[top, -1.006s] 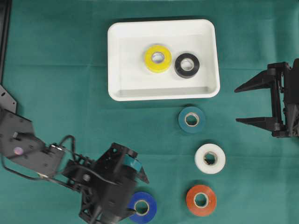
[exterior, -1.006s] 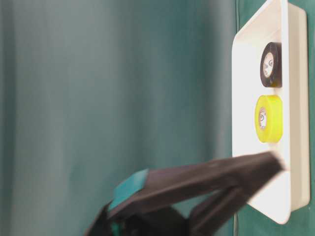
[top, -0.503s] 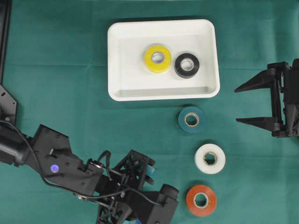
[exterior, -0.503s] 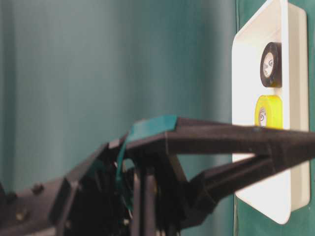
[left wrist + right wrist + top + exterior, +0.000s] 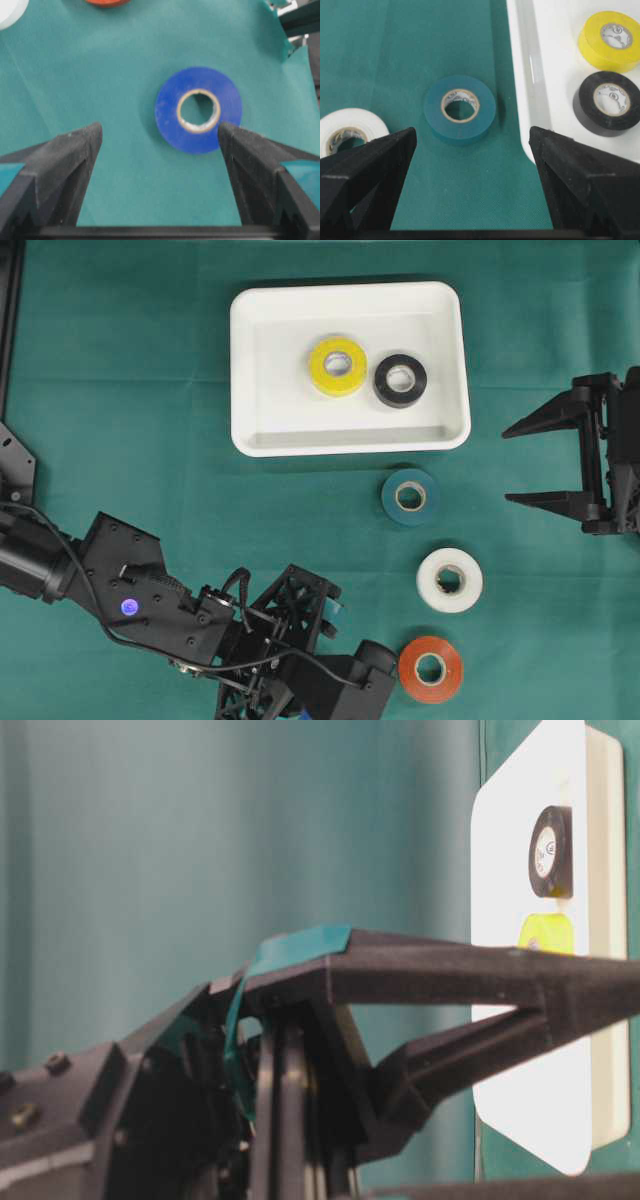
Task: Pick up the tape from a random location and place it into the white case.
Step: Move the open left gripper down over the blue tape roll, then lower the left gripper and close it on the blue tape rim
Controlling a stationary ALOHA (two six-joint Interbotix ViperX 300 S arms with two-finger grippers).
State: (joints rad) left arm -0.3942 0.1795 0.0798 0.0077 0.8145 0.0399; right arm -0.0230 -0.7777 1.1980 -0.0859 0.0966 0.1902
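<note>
Counting six rolls: two in white case point(image 5: 350, 430), four outside; both arms' jaws wide, seemingly empty.

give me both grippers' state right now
left gripper: open, holding nothing, blue tape lying ahead of its fingers
right gripper: open, holding nothing

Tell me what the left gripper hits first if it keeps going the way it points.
Probably the blue tape roll: the left gripper has open jaws and the roll lies ahead between them, nearer one jaw. How far off it is remains unclear.
</note>
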